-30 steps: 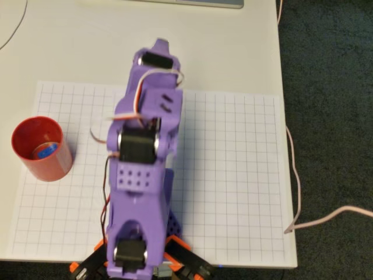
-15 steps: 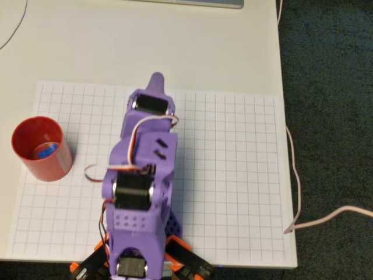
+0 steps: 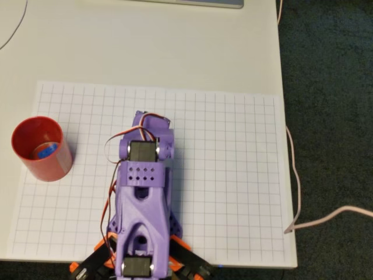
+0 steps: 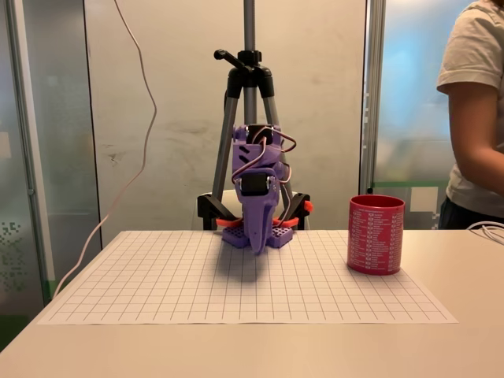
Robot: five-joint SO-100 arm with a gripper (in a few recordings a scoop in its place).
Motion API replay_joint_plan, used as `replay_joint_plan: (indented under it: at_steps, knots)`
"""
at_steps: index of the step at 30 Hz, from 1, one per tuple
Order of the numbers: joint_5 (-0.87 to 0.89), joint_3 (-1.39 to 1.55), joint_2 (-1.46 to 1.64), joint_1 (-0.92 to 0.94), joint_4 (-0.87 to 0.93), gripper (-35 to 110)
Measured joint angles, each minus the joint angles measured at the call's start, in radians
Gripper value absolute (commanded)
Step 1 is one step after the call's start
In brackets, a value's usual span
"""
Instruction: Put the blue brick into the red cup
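The red cup (image 3: 51, 168) stands upright at the left edge of the grid sheet in the overhead view, and at the right (image 4: 376, 235) in the fixed view. The blue brick (image 3: 46, 150) lies inside the cup, on its bottom. The purple arm is folded back over its base at the sheet's near middle edge. In the fixed view my gripper (image 4: 258, 246) points down just above the sheet, jaws together with nothing between them, well apart from the cup. In the overhead view the arm's upper body (image 3: 144, 175) hides the fingers.
A white grid sheet (image 3: 233, 175) covers the table. A pale cable (image 3: 294, 175) runs along the table's right edge, where the dark floor begins. A tripod (image 4: 249, 94) stands behind the arm's base. A person (image 4: 476, 110) stands beside the table at the right.
The arm has drawn back from its stretched-out pose toward its base and folded down. The cup and the brick in it have not moved.
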Motion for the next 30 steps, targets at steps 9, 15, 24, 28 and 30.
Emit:
replay_joint_plan:
  at_steps: [9, 15, 24, 28, 30]
  knots:
    - [0.0, 0.0, 0.0, 0.0, 0.003, 4]
    - [0.0, 0.0, 0.0, 0.0, 0.003, 4]
    - [0.0, 0.0, 0.0, 0.0, 0.003, 4]
    - [0.0, 0.0, 0.0, 0.0, 0.003, 4]
    - [0.0, 0.0, 0.0, 0.0, 0.003, 4]
